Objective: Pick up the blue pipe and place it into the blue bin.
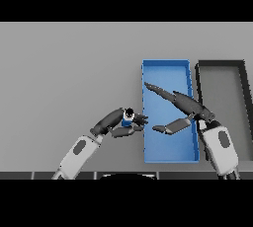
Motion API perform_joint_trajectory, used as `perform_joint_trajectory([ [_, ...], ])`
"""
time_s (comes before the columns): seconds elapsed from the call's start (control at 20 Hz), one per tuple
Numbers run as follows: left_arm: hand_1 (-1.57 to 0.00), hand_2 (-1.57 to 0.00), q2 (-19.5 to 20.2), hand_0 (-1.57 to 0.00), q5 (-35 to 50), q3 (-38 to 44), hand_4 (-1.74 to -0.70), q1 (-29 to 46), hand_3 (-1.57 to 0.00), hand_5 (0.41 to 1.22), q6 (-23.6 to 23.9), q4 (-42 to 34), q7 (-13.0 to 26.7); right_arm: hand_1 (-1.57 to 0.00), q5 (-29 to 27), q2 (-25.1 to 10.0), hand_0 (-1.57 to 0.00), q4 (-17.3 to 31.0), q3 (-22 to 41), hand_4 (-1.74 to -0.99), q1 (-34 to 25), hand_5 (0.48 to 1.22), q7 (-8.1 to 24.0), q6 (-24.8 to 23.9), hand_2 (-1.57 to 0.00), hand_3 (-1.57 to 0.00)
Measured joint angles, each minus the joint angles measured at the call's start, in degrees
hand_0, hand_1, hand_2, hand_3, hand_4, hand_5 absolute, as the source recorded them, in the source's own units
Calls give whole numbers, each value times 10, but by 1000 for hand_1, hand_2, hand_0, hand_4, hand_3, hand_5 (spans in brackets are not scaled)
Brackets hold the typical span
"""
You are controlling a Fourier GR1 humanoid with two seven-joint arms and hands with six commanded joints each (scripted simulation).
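A small blue pipe (128, 118) with a dark round end sits in my left hand (117, 121), whose fingers and thumb curl around it just left of the blue bin's near-left wall. The blue bin (166, 65) is a long rectangular tray running away from me at centre right. Over the bin hangs my right hand (184, 106), open, with straight fingers pointing left and up and the thumb stretched toward the pipe. Nothing is between its fingers.
A dark grey bin (221, 64) stands right beside the blue bin, reaching the right edge of the view. The grey table (64, 73) stretches to the left and far side.
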Motion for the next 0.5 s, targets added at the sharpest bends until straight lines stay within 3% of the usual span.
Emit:
perform_joint_trajectory([
  [0.3, -1571, -1571, -9, -1571, -6, 12, -1476, -1, -1571, 1221, -10, 14, -6, 1, -47, 19, 1, 3, 47, -1220, -44, 525, 75, 21, 1, 1],
  [0.5, -1571, -1571, -15, -1571, -6, 13, -1475, 0, -1571, 1221, -22, 6, 1, 1, -31, 45, 1, 26, 81, -1195, -74, 513, 88, 44, 1, 1],
])
